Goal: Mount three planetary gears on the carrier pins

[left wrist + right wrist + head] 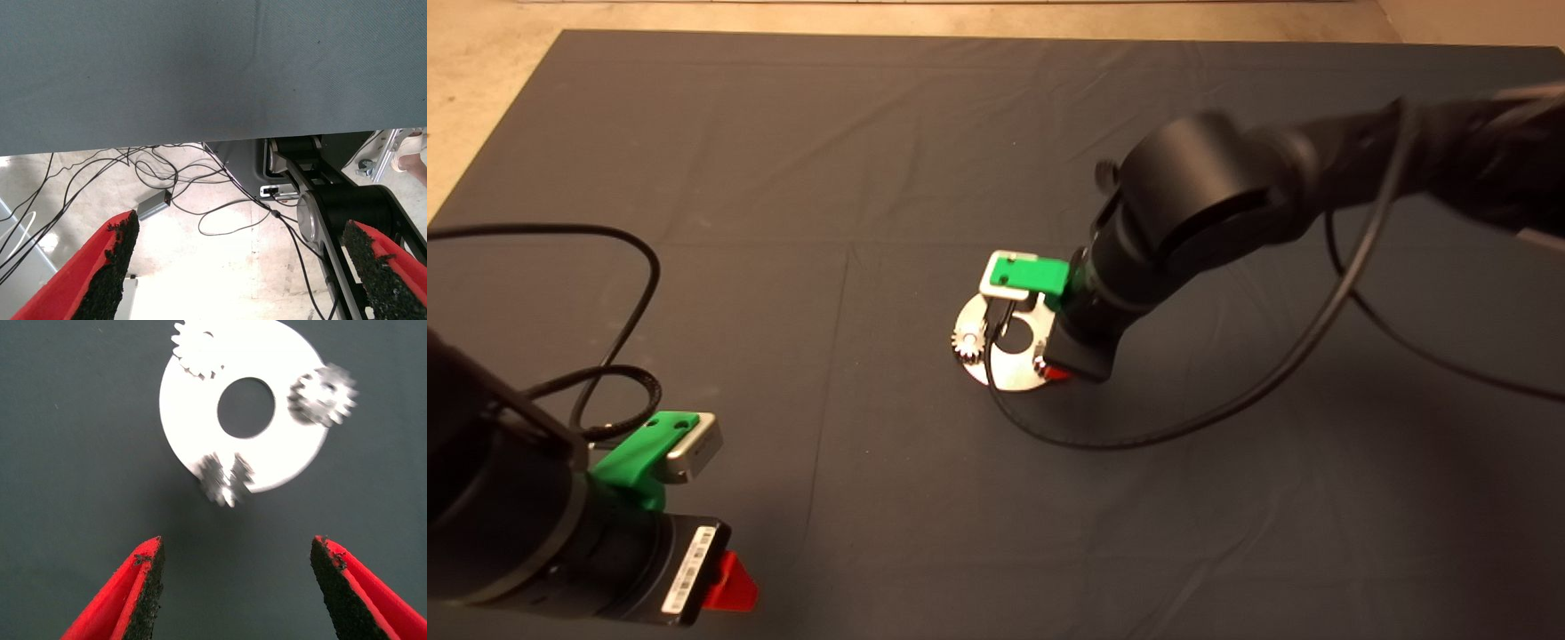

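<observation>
A shiny round disc (200, 427) with a large centre hole lies on the dark mat (783, 178). Three planetary gears rest on it in a triangle: one (197, 350) at the far rim, one (323, 393) to the side, one (227, 479) closest to my fingers. The carrier pins are hidden under the gears. My right gripper (237, 587) hangs open just above and beside the disc (1009, 372), holding nothing. In the head view one gear (968, 340) shows on the disc's left rim. My left gripper (243, 267) is parked open at the mat's lower left.
The right arm's black cable (1138, 440) loops over the mat in front of the disc. Another cable (631, 267) curls near the left arm. Past the mat's edge the left wrist view shows the floor with cables (167, 180) and a black robot base (333, 200).
</observation>
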`<control>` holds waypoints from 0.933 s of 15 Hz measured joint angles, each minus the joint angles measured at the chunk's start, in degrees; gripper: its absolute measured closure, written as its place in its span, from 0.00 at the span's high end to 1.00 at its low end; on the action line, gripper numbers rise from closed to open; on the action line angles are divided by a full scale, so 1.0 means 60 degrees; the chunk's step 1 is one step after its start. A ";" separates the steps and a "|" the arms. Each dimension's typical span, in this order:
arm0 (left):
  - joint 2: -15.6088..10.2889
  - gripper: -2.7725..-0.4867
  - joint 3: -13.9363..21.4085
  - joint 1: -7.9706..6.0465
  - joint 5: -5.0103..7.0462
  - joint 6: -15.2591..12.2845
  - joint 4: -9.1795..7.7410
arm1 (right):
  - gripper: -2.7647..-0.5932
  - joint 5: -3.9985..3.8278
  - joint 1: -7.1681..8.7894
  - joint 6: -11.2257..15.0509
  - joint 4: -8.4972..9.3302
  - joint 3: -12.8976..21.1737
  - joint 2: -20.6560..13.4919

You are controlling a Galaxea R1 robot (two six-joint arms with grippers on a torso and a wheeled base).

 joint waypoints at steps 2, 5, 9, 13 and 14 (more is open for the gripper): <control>0.0000 0.78 0.0000 0.0000 -0.0008 0.0004 0.0000 | 0.52 -0.0125 0.0418 0.0315 0.0515 0.0580 -0.0850; -0.0010 0.81 0.0000 0.0000 -0.0008 0.0083 0.0000 | 0.56 -0.0331 0.0512 0.0986 0.1021 0.1914 -0.2898; -0.0276 0.93 0.0000 0.0004 0.0008 0.0201 0.0004 | 0.62 -0.0280 0.0808 0.2515 0.2398 0.2593 -0.5134; -0.0156 0.99 0.0000 0.0000 -0.0008 0.0400 0.0014 | 0.71 -0.0366 0.0826 0.4509 0.3417 0.4052 -0.7070; -0.0048 0.99 0.0000 0.0000 -0.0007 0.0412 0.0019 | 0.73 -0.0325 0.0853 0.4643 0.3617 0.4335 -0.7450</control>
